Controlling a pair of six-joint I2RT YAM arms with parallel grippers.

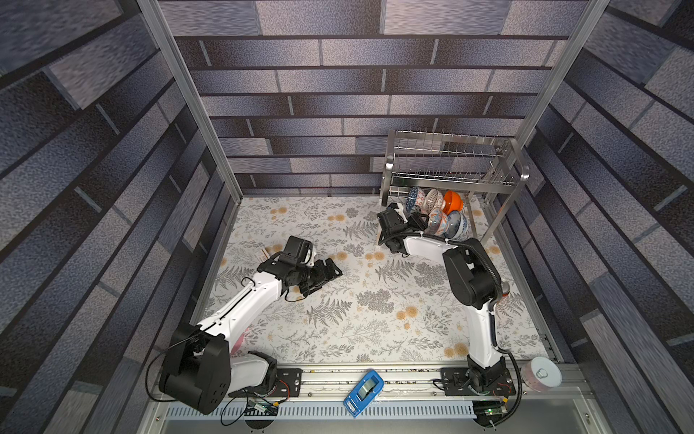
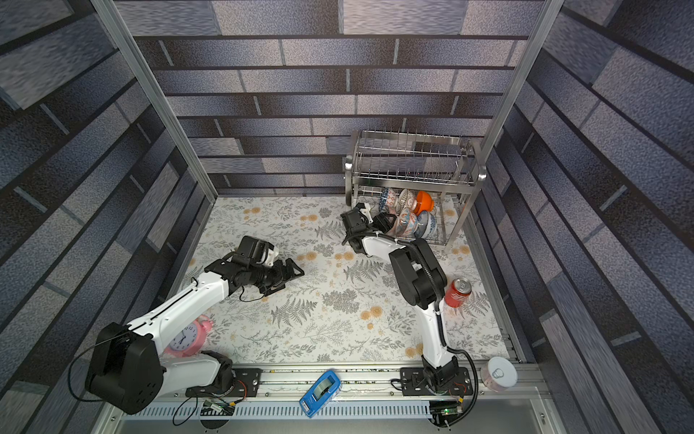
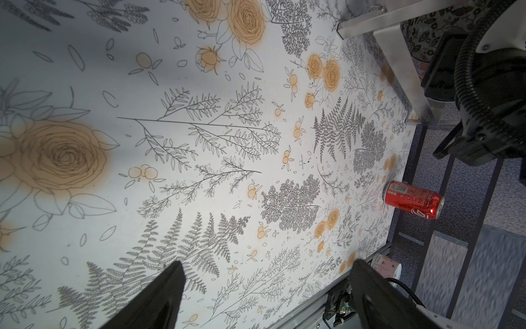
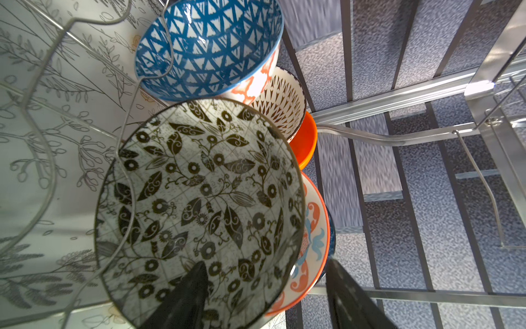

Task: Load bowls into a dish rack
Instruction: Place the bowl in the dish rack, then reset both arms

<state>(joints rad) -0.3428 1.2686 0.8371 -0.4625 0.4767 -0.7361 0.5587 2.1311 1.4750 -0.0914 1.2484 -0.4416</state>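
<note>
The dish rack (image 1: 450, 158) (image 2: 413, 158) stands at the back right. Its lower tier holds the bowls on edge. In the right wrist view the black-and-white floral bowl (image 4: 199, 199) leans in the wavy wire slots nearest the camera. Behind it are the blue triangle bowl (image 4: 210, 48), white lattice bowl (image 4: 281, 102), orange bowl (image 4: 307, 139) and medallion bowl (image 4: 313, 236). My right gripper (image 4: 264, 263) (image 1: 417, 221) is open astride the floral bowl's rim, one finger inside and the other standing off outside. My left gripper (image 3: 267, 263) (image 1: 330, 272) hangs open over the bare mat.
A red can (image 2: 458, 293) (image 3: 412, 202) stands by the right arm's elbow. A pink alarm clock (image 2: 187, 336) sits under the left arm. A blue device (image 1: 363, 392) and a white tin (image 1: 542, 374) rest on the front rail.
</note>
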